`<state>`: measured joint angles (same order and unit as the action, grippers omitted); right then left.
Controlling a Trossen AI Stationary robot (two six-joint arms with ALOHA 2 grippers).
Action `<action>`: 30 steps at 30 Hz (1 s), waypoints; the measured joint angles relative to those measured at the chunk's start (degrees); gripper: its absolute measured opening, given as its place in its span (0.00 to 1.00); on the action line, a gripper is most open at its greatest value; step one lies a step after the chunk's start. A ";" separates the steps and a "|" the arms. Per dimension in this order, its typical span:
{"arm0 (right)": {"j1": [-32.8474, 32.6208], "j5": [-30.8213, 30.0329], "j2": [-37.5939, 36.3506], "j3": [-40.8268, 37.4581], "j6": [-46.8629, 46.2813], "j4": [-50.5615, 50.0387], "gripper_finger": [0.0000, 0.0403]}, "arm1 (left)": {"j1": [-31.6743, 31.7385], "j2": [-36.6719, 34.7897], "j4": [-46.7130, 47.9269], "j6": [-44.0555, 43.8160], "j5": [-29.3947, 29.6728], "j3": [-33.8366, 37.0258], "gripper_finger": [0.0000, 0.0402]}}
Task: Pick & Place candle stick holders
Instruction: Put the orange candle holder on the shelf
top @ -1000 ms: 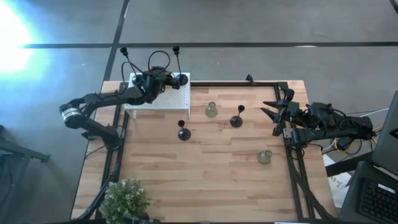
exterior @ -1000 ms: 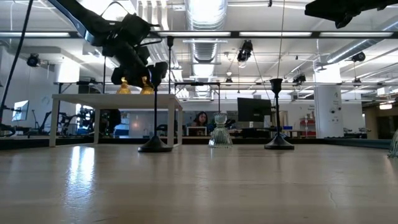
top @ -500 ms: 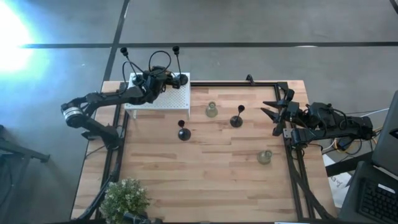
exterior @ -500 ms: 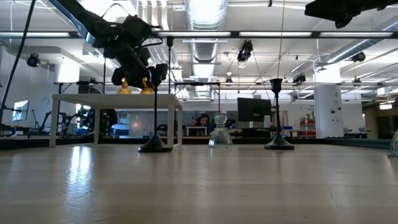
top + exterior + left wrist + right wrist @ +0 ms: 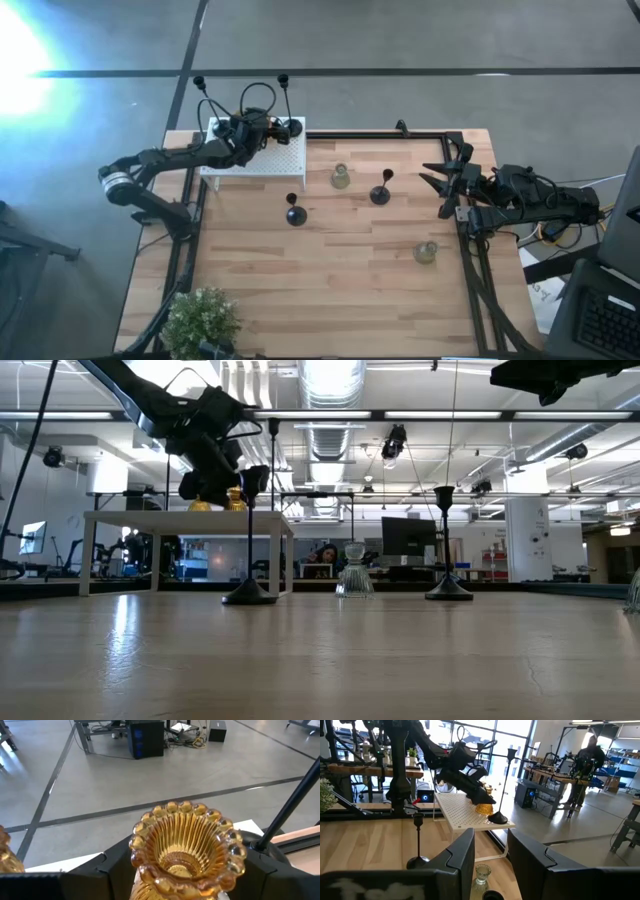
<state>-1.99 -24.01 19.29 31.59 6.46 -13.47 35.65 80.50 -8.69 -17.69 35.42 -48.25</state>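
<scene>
Wooden table (image 5: 330,280) | left gripper (image 5: 262,130) over white box (image 5: 285,158), fingers apart astride upright amber holder (image 5: 187,847) | right gripper (image 5: 437,180) empty, parted slightly

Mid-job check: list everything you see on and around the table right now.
black holders: four, black, two on the table, two on the white box
amber holders: two, amber, on the white box
green glass holders: two, pale green, on the table
white box: one, white, far left corner
plant: one, green, near left corner
left gripper: over the white box, at an amber holder
right gripper: open, right edge, waiting
</scene>
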 joint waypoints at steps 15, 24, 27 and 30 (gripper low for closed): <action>0.00 0.00 0.02 0.00 0.02 0.00 0.29 | -2.38 -3.23 -0.21 -0.04 -0.07 0.00 0.62; 0.00 0.00 0.04 0.00 0.02 -0.04 0.30 | -4.86 -8.46 1.34 2.10 3.36 -0.02 0.62; -0.01 0.00 0.04 0.00 0.02 -0.04 0.28 | -6.14 -11.09 2.26 2.58 4.81 -0.02 0.62; 0.00 0.00 0.04 0.00 0.00 -0.04 0.27 | -8.09 -13.92 3.12 2.72 5.20 -0.02 0.62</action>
<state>-1.99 -24.01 19.33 31.59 6.46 -13.52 27.56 66.58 -5.57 -14.97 40.62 -48.27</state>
